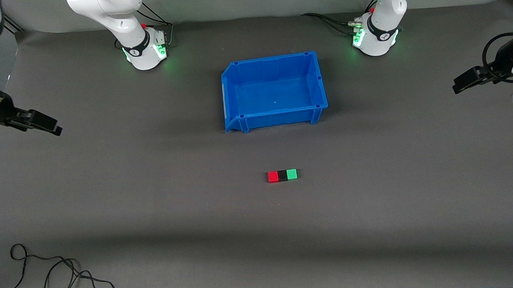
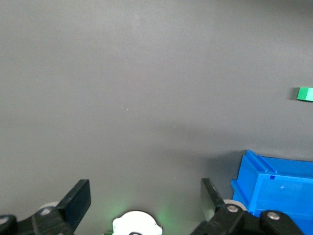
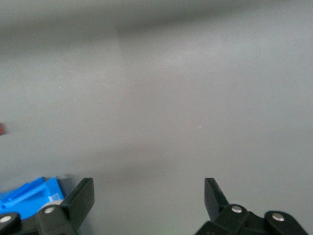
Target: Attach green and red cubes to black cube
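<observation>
Bin: you've got a blue plastic bin sitting on the table, between the two ends, open side up.
Bin contents: you can see straight down to its bare blue floor.
Table: your dark grey mat covers it.
Cable: a loose black cable curls at the edge nearest the front camera, toward the right arm's end.

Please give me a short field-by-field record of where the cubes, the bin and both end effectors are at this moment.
cubes: red cube, black cube and green cube sit in one touching row on the table, black in the middle
row ends: red toward the right arm's end, green toward the left arm's
blue bin: empty, farther from the front camera than the row
left end effector: open, empty, over the table edge at its own end
right end effector: open, empty, over its own end
</observation>
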You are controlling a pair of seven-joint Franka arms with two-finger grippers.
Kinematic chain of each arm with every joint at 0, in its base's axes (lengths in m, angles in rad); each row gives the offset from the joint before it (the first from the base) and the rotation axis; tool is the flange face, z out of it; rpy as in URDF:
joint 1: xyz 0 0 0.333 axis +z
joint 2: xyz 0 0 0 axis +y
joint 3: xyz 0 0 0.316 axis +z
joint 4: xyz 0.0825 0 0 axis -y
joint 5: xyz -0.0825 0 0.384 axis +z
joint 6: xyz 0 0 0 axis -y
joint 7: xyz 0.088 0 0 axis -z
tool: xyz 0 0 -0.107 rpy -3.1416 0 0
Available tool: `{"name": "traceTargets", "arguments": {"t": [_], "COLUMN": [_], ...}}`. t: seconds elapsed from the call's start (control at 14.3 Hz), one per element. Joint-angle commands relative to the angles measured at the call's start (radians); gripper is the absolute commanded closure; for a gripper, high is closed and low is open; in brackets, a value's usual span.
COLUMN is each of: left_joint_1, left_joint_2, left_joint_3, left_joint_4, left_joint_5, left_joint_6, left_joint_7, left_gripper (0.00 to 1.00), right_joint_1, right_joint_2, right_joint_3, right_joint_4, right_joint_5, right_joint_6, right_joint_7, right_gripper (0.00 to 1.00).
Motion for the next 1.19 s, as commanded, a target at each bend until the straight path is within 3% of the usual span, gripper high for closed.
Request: {"name": "traceTargets", "arguments": {"t": [0.0, 0.21, 0.7, 1.12], "left_joint_1": [-0.006, -0.003, -0.022, -0.032], "left_joint_2": [-0.006, 0.020, 0.092, 0.084], "left_joint_3": [-0.008, -0.008, 0.043, 0.058], "left_joint_4": [-0.010, 0.005, 0.141, 0.136], "left_joint_5": [0.001, 0.007, 0.003, -0.002], "left_joint_6": [0.039, 0.086, 0.026, 0.006], "left_joint_7": [0.046, 0.053, 0.156, 0.201], "left_gripper": [0.00, 0.00, 0.00, 0.00], "right_joint_1": [-0.023, -0.022, -0.015, -0.015], "right_joint_2": [-0.035, -0.032, -0.023, -0.021], "right_joint_3": [0.011, -0.001, 0.002, 0.008], "right_joint_4": [-0.045, -0.045, -0.037, -0.036], "right_joint_5": [-0.016, -0.010, -0.008, -0.008], "right_joint_6": [0.016, 0.017, 0.014, 0.014], "right_joint_7": [-0.082, -0.121, -0.118, -0.118], "right_gripper": [0.00, 0.00, 0.00, 0.00]}}
